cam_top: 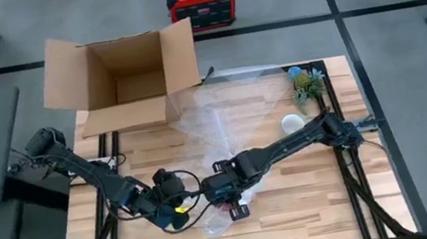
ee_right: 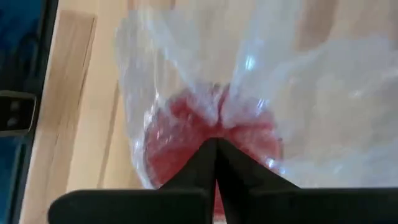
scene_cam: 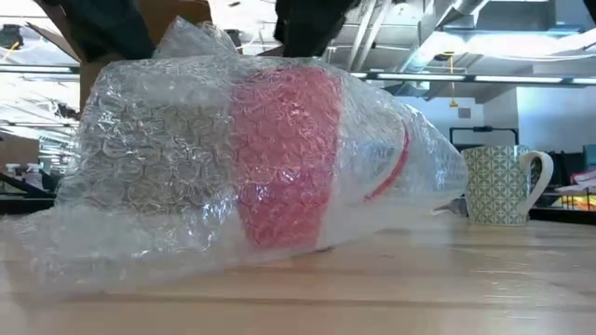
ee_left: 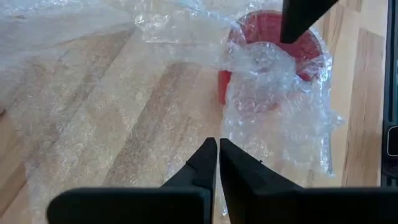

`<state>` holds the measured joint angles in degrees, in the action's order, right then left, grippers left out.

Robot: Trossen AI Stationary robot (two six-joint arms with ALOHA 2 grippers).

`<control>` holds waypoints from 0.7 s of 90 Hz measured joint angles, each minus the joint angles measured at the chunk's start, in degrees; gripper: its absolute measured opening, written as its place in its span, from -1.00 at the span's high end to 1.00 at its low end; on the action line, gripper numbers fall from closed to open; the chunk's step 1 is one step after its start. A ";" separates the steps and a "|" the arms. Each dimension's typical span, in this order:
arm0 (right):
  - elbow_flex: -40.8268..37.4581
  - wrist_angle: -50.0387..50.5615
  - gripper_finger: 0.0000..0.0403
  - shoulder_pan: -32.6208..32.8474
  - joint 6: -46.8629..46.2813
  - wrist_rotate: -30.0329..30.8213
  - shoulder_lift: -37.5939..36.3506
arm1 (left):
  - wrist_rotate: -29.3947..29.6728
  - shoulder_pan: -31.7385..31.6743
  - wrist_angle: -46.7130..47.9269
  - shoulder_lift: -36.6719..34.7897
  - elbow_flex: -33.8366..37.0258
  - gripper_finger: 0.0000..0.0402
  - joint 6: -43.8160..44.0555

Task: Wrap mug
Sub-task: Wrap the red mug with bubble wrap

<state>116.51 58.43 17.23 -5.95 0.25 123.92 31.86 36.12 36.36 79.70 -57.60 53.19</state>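
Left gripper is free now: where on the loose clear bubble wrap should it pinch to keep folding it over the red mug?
Probably the loose flap of clear bubble wrap lying flat on the wooden table beside the red mug, directly ahead of the left gripper. Come in low along the table; the right gripper is already at the mug's top.

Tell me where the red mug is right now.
In the high view the red mug lies near the table's front edge, about mid-width, under bubble wrap, with the right gripper over it and the left gripper just beside it.
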 joint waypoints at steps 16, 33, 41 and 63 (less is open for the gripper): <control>0.09 -1.27 1.00 -0.70 0.01 0.16 4.50 | 1.21 0.00 0.22 0.07 0.00 1.00 -0.16; 0.27 -2.28 1.00 -1.52 1.73 -0.63 8.94 | 2.93 -0.06 0.34 0.15 0.02 1.00 -0.20; 0.39 -2.49 1.00 -1.88 3.09 -3.78 10.50 | 2.97 -0.06 0.23 0.17 0.02 1.00 -0.20; 0.03 -1.22 1.00 -1.65 3.46 -5.81 8.50 | 3.65 -0.02 -1.03 0.15 0.02 1.00 -0.59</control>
<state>116.54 57.21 15.57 -2.49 -5.56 132.42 35.51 36.10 35.34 79.85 -57.58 52.60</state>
